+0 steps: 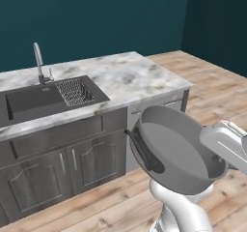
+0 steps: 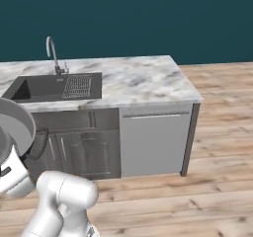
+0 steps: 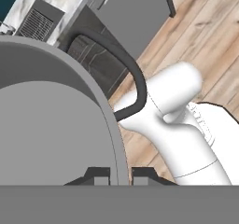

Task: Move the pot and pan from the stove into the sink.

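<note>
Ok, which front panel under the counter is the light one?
The plain light grey panel at the counter's right end; the panelled doors below the sink are dark grey.

- The glossy white robot arm [image 2: 62,201] is built of rounded, tube-like links with smooth dome-shaped joint caps.
- In the left base view, a white blocky link [image 1: 224,144] sits at 3 o'clock, with a grey seam.
- Two small dark angular fingertips [image 3: 95,175] rise at 6 o'clock of the hand view.
</note>
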### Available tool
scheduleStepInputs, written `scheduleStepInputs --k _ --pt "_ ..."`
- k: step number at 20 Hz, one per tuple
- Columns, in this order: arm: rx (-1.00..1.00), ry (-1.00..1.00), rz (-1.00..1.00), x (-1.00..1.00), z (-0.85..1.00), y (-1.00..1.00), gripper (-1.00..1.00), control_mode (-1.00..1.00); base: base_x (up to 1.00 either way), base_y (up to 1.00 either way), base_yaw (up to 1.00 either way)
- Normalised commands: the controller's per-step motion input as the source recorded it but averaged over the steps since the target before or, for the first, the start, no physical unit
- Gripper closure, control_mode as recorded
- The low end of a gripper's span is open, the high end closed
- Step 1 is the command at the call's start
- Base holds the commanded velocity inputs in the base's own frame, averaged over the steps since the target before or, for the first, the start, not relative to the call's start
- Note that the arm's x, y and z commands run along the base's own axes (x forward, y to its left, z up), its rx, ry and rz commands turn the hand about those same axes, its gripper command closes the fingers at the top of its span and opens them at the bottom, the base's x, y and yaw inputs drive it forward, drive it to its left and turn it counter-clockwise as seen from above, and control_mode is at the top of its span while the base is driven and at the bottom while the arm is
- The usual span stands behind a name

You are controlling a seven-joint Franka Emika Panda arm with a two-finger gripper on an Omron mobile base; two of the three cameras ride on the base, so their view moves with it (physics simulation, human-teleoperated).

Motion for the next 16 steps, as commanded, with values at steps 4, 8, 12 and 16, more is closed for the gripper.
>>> scheduleStepInputs --k 4,8,12,16 --pt "0.00 0.00 0.00 0.00 0.00 0.00 1.00 1.00 0.68 0.33 0.00" --pt "0.00 0.00 0.00 0.00 0.00 0.00 1.00 1.00 0.70 0.30 0.00" --pt "0.00 0.00 0.00 0.00 0.00 0.00 1.00 1.00 0.72 0.30 0.00" --pt "0.00 0.00 0.00 0.00 0.00 0.00 1.00 1.00 0.72 0.33 0.00"
